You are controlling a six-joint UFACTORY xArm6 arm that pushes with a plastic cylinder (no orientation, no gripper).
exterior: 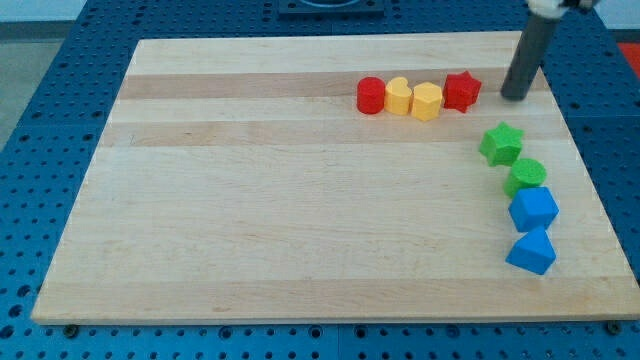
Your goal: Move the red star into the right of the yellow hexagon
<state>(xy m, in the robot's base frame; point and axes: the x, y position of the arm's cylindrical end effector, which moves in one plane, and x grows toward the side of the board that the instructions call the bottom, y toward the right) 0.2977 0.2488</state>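
The red star (462, 91) lies near the view's top right of the wooden board (250, 200), touching the right side of the yellow hexagon (427, 101). Left of the hexagon sit a yellow heart-shaped block (399, 96) and a red round block (371, 95), all in one row. My tip (514, 97) rests on the board to the right of the red star, a small gap away from it.
A green star (501, 144), a green round block (526, 176), a blue cube-like block (533, 209) and a blue triangular block (531, 251) run down the view's right side. The board's right edge lies just past them.
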